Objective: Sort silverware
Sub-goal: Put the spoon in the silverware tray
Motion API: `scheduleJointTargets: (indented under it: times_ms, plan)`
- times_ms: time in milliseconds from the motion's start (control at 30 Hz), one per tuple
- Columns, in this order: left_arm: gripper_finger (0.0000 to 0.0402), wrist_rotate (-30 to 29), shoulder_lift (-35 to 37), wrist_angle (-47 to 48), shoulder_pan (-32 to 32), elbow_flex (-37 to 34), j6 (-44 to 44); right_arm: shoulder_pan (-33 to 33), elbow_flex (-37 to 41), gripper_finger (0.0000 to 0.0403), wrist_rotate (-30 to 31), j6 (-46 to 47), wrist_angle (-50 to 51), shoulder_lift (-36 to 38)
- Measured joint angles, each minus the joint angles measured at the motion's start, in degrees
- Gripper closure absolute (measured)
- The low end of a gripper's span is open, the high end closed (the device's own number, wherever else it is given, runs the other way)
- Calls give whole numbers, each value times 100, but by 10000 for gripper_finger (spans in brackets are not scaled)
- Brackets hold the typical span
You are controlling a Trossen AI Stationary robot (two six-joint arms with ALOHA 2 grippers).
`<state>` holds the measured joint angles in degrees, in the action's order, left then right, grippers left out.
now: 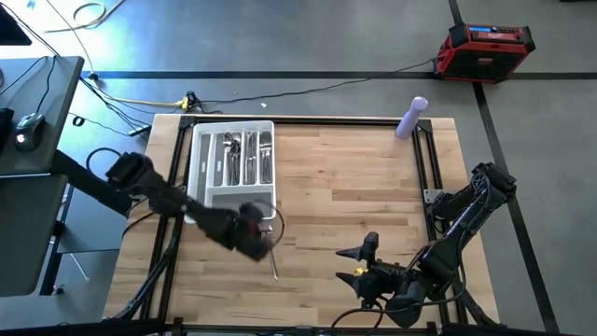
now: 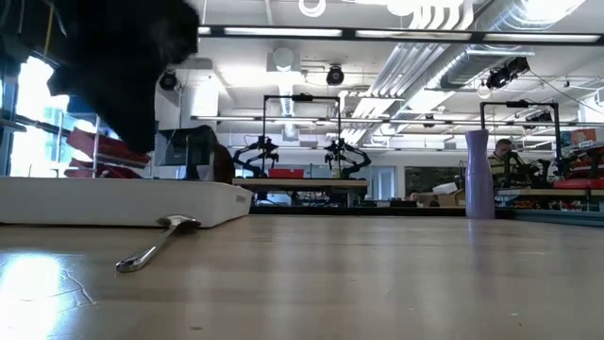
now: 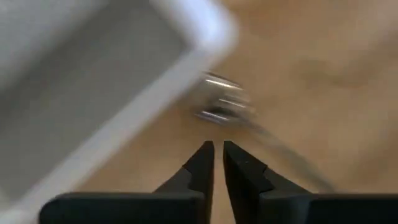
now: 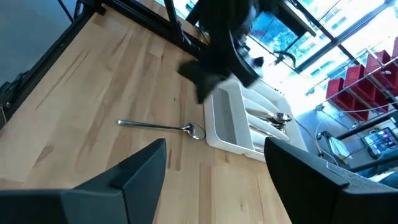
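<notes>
One piece of silverware, a spoon by its look [image 1: 274, 254], lies on the wooden table with its head beside the near right corner of the white tray [image 1: 200, 159]; its handle points to the near edge. It also shows in the low view [image 2: 154, 249] and the right wrist view [image 4: 163, 126]. More silverware [image 1: 245, 157] lies in the tray's long compartments. My left gripper [image 3: 218, 155] hovers above the spoon's head [image 3: 221, 107], pointing steeply down, fingers a narrow slit apart and holding nothing. My right gripper [image 4: 214, 165] waits wide open near the table's near right.
A purple bottle [image 1: 411, 117] stands at the table's far right edge. Bare wood stretches between the tray and my right arm. A red case [image 1: 487, 47] sits on the floor beyond the table.
</notes>
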<state>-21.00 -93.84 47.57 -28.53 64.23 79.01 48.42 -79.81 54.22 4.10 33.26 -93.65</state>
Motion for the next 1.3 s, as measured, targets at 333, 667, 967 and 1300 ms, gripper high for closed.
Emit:
scheduleJointTargets:
  times_ms: [333, 667, 967, 1300]
  plan:
    - [242, -218, -602, -1420, -604, 0, 694, 34, 0, 149, 3, -27, 110, 0]
    - [207, -54, -1683, -1115, -198, 285, 713, 76, 0, 149, 79, -48, 175, 2]
    - [222, -238, -1718, -817, 97, 235, 745, 76, 0, 149, 74, -4, 189, 11]
    - [379, -402, -1716, -814, 72, 58, 645, 83, 0, 149, 66, -2, 214, 13]
